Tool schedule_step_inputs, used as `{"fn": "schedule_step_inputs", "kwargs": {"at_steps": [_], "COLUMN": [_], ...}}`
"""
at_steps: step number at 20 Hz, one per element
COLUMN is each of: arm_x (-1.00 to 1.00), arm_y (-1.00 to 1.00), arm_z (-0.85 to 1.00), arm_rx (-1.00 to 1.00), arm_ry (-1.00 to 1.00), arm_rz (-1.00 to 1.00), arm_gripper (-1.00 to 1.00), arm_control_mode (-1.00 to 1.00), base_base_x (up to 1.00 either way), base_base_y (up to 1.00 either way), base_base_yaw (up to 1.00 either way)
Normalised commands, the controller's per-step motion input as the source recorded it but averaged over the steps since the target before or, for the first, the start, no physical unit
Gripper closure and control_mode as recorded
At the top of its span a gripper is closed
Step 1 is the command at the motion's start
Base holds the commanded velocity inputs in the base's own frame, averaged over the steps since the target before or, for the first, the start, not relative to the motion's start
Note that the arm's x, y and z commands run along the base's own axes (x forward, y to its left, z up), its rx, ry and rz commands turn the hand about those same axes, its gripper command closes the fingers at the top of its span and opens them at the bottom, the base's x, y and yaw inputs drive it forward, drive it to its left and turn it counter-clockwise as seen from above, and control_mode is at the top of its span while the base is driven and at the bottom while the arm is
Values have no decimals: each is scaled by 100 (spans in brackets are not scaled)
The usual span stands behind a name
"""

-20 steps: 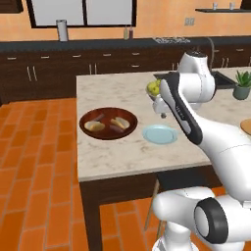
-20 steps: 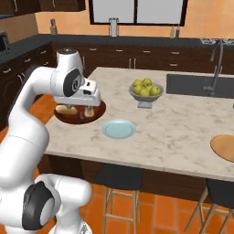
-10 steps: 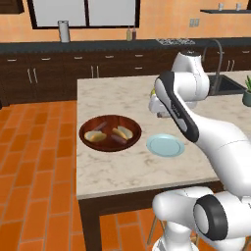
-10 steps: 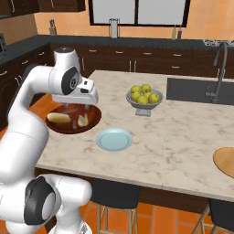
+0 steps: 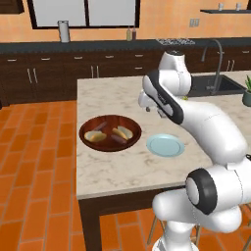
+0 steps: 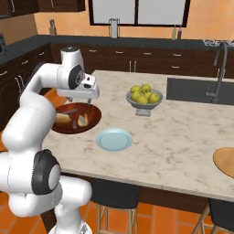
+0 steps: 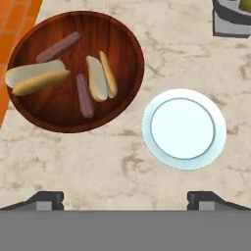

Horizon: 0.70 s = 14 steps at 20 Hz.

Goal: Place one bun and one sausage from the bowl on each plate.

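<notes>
The wide dark reddish-brown bowl (image 7: 122, 34) (image 5: 133, 126) (image 6: 94, 118) sits at the island's left end. In it lie two buns (image 7: 34, 77) (image 7: 102, 76) and two dark sausages (image 7: 59, 47) (image 7: 84, 95). The pale light-blue plate (image 7: 184, 128) (image 5: 165, 145) (image 6: 114, 139) lies bare just to the bowl's right. The tan wood-coloured plate (image 6: 226, 160) rests far off at the counter's right end. My gripper (image 7: 125, 201) (image 5: 147, 108) (image 6: 85, 106) hangs high above the counter between bowl and blue plate, open, its fingertips (image 7: 46, 200) wide apart with nothing between them.
A grey footed bowl of yellow-green fruit (image 6: 144, 98) (image 7: 230, 17) stands behind the blue plate. A sink with a tap (image 6: 218, 68) is set in the island's far right. Orange floor tiles (image 5: 39, 162) lie past the counter's left edge.
The base has moved, so both base views shifted and the sink came further into sight. The hand stays above the bowl and blue plate, still open and empty.
</notes>
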Motion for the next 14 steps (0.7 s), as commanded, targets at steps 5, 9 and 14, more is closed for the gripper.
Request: {"fn": "schedule_step_inputs", "kwargs": {"at_steps": [5, 9, 14], "arm_x": [50, 32, 48], "arm_y": [31, 16, 9], "arm_z": [-72, -51, -55], "arm_rx": [1, 0, -1], "arm_ry": [3, 0, 6], "arm_rz": [5, 5, 10], "arm_gripper": [-100, -100, -100], "arm_control_mode": [-100, -100, -100], "base_base_x": [0, 0, 0], "base_base_y": [0, 0, 0], "base_base_yaw": [0, 0, 0]}}
